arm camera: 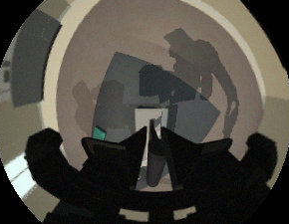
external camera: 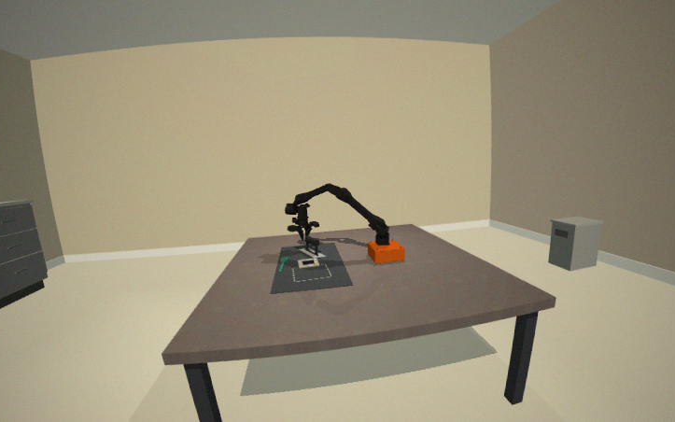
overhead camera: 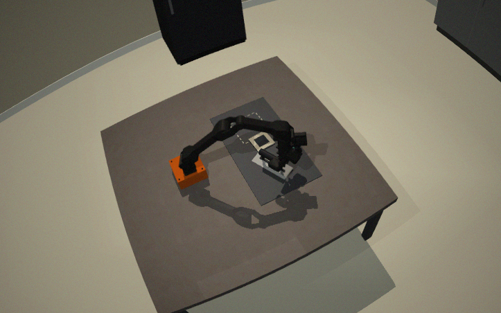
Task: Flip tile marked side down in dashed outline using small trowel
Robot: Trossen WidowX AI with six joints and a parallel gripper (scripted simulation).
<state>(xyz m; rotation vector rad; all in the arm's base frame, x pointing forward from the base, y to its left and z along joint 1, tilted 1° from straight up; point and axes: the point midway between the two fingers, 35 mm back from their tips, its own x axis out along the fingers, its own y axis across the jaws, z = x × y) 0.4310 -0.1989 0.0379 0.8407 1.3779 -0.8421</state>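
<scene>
The tile (overhead camera: 261, 140) (external camera: 308, 261) lies on the dark mat (overhead camera: 240, 155) (external camera: 314, 288) (arm camera: 117, 74), its dark square marking facing up. Seen from above, it sits at the near side of the dashed outline (overhead camera: 255, 113) (external camera: 313, 280), with most of it outside; I can't tell whether its edge overlaps the dashes. So the tile is not turned over yet.

The claw (overhead camera: 279, 165) (external camera: 305, 238) (arm camera: 153, 128) points down over the mat, its fingers narrow but slightly apart. Between the fingertips is the dark handle (overhead camera: 269, 159) (external camera: 312, 241) (arm camera: 155, 165) of a flat tool, standing above its pale grey plate (overhead camera: 258, 159) (external camera: 320, 255) (arm camera: 144, 118). From above, that plate is on the near side of the tile. Whether the plate rests fully on the mat, or the fingers touch the handle, I can't say.

A green tool (overhead camera: 293, 147) (external camera: 283, 263) (arm camera: 99, 132) also lies on the mat, well apart from the handle; in the top view the arm (overhead camera: 264, 123) (external camera: 358, 203) hides most of it. The arm reaches over from its orange base (overhead camera: 190, 181) (external camera: 386, 254), on the left of the bench (overhead camera: 159, 233) (external camera: 382, 299) (arm camera: 95, 49) in the top view.
</scene>
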